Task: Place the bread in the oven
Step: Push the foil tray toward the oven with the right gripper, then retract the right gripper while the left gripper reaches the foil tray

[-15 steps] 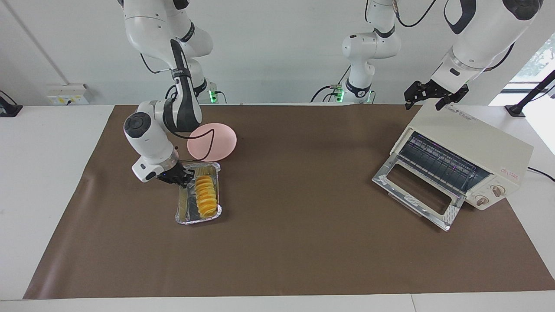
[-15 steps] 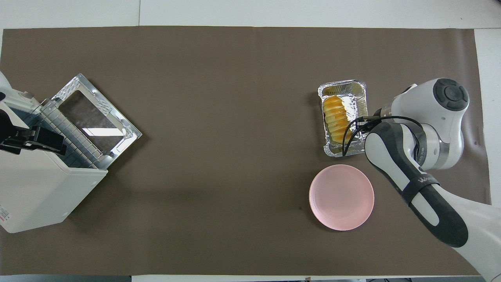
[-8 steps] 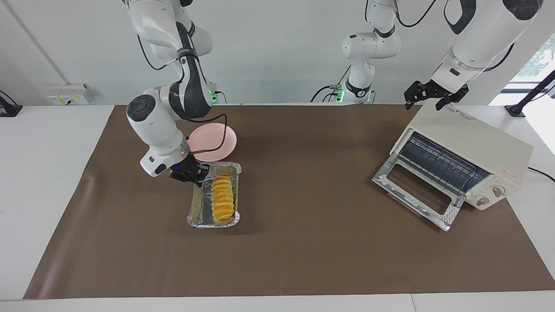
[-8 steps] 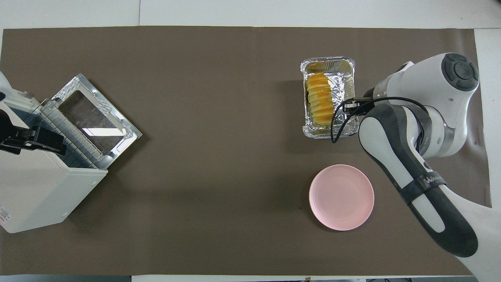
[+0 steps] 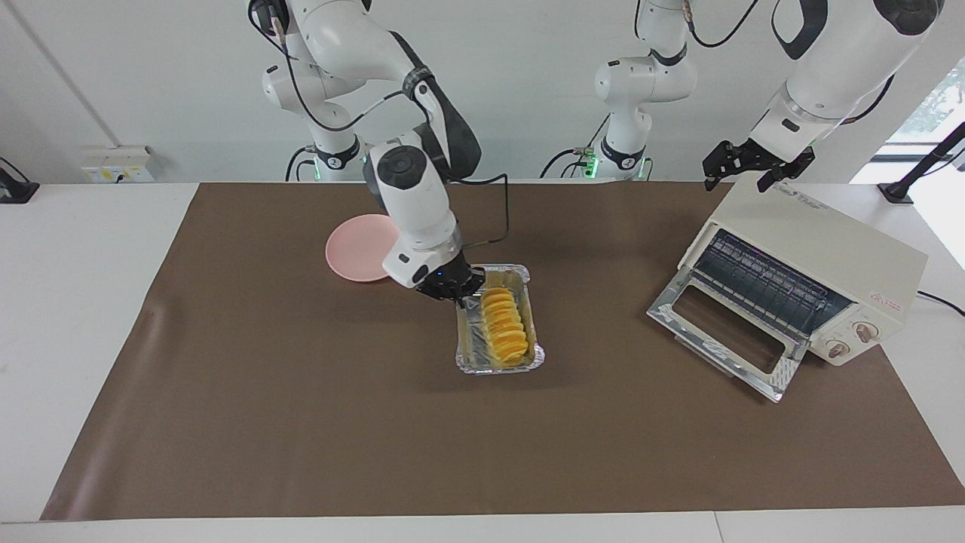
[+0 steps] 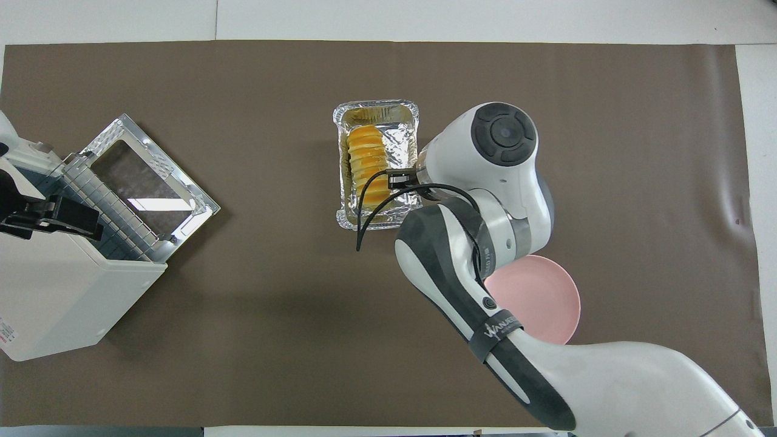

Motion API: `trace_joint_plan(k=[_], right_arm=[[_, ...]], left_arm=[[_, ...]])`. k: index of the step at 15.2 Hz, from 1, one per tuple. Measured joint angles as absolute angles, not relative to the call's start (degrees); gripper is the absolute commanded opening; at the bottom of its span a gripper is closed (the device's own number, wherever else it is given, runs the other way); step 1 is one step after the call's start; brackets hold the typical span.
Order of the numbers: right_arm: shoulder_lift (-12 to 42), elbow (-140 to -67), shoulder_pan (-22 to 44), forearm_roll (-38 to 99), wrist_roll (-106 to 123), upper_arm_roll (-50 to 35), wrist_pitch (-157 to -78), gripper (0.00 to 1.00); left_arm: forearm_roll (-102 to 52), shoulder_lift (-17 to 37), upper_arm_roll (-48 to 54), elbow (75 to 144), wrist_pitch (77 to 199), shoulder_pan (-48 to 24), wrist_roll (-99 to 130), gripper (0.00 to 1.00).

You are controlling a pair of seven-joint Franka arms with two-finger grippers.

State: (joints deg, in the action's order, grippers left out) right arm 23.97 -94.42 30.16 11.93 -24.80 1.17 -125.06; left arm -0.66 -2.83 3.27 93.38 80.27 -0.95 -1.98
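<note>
The right gripper [image 5: 457, 292] pinches the rim of a foil tray [image 5: 528, 285] near the middle of the brown mat [image 5: 301, 422], the bread [image 5: 503, 324] lying inside it. A pink plate [image 5: 354, 249] sits nearer the robots. At the left arm's end, the oven [image 5: 822, 264] stands door down, the left gripper [image 5: 754, 167] hovering over its top, fingers spread.

right gripper [image 5: 455, 290] fingers hidden overhead by its arm, pink plate [image 6: 549, 300] partly covered, oven [image 6: 54, 297] cut off (possibly half)
</note>
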Motion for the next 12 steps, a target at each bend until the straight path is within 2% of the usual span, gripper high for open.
trace_joint_plan(k=[3,7,8,10,11,12], right_arm=[[29.1,-92.0,31.7,12.0,-26.9,1.2,-129.4,0.00],[31.7,-91.9,32.3,12.1,-28.1,1.2,-131.8,0.00],[31.9,-91.9,32.6,12.1,-28.6,1.2,-131.8,0.11],[32.1,-92.1,33.0,12.1,-29.1,1.2,-131.8,0.54],[32.1,-92.1,33.1,12.1,-29.2,1.2,-131.8,0.84],[32.1,-92.1,33.1,12.0,-29.2,1.3,-131.8,1.00]], left_arm=[[-0.7,-2.8,3.3,93.4,80.3,-1.0,-2.0,1.00],[-0.7,-2.8,3.3,93.4,80.3,-1.0,-2.0,1.00],[-0.7,-2.8,3.3,93.4,80.3,-1.0,-2.0,1.00],[-0.7,-2.8,3.3,93.4,80.3,-1.0,-2.0,1.00],[-0.7,-2.8,3.3,93.4,80.3,-1.0,-2.0,1.00],[-0.7,-2.8,3.4,93.4,80.2,-1.0,-2.0,1.00]])
